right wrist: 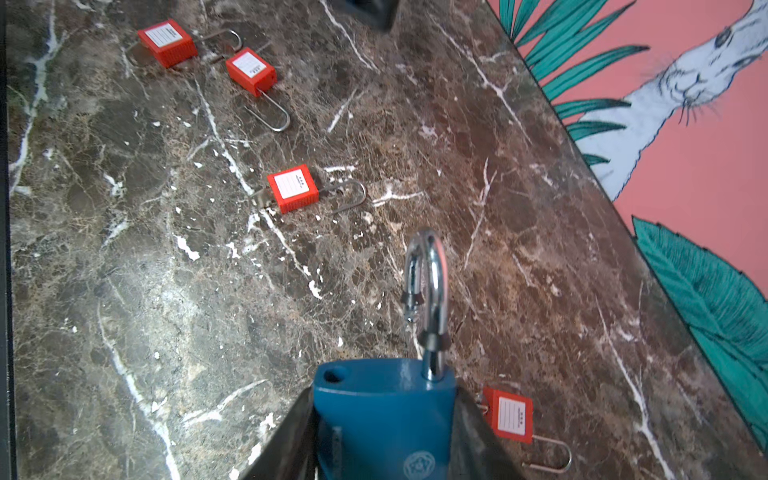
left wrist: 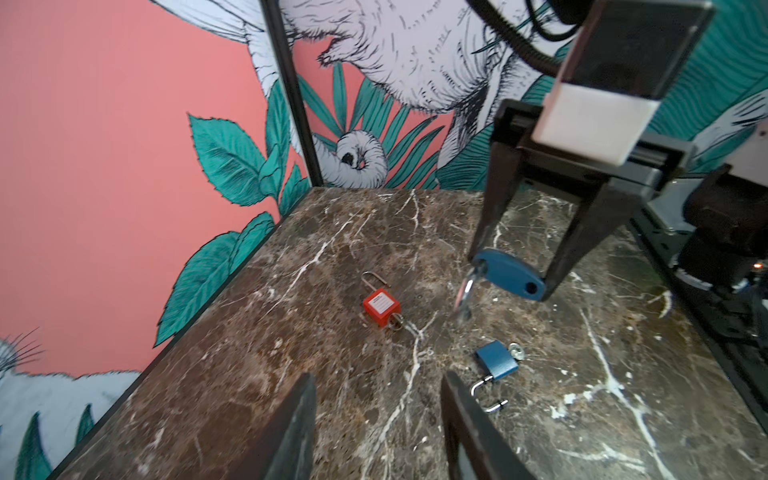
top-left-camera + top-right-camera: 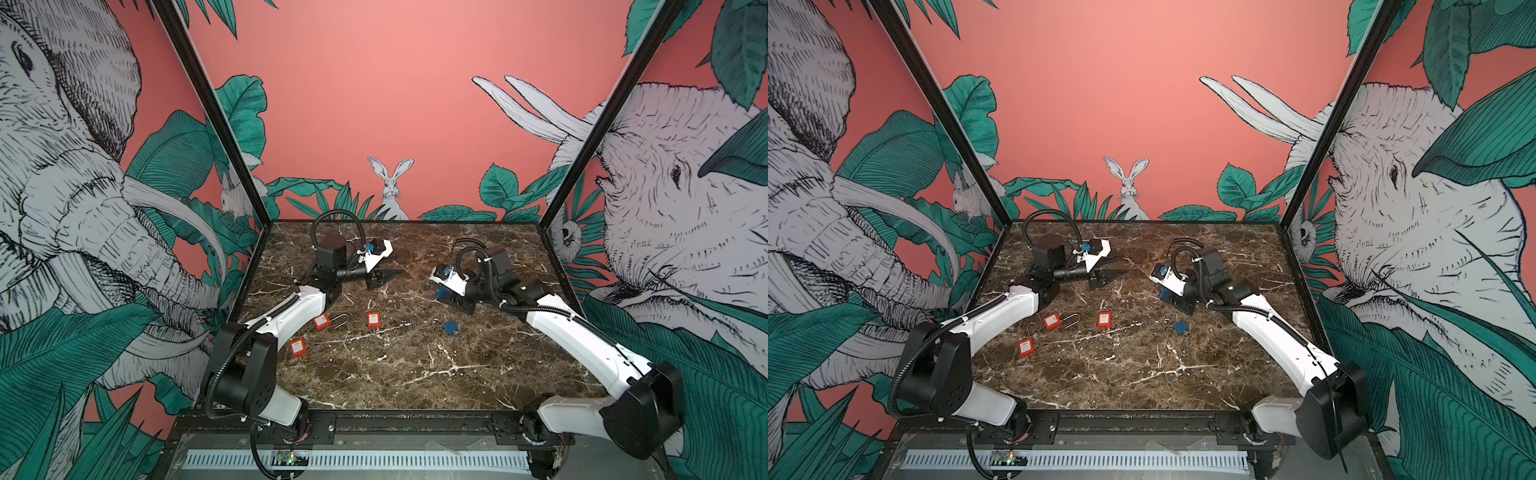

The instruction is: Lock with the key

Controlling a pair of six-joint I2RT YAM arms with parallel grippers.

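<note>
My right gripper (image 1: 384,395) is shut on a large blue padlock (image 1: 382,415), one finger on each side of its body. Its steel shackle (image 1: 428,282) is swung open, and one leg hole in the body is empty. The left wrist view shows that gripper (image 2: 512,274) holding the padlock (image 2: 509,272) above the marble table (image 2: 332,257). My left gripper (image 2: 376,376) is open and empty. In both top views it (image 3: 397,266) (image 3: 1123,267) hovers at the far left, pointing at the right gripper (image 3: 446,295). I see no key for the held padlock.
A small blue padlock (image 3: 450,327) (image 2: 496,365) lies open near the right arm, with a silvery piece (image 2: 515,351) at its base. Several red padlocks (image 3: 321,322) (image 3: 373,320) (image 3: 297,347) lie front left; another (image 1: 509,415) lies beneath the right gripper. Walls enclose three sides.
</note>
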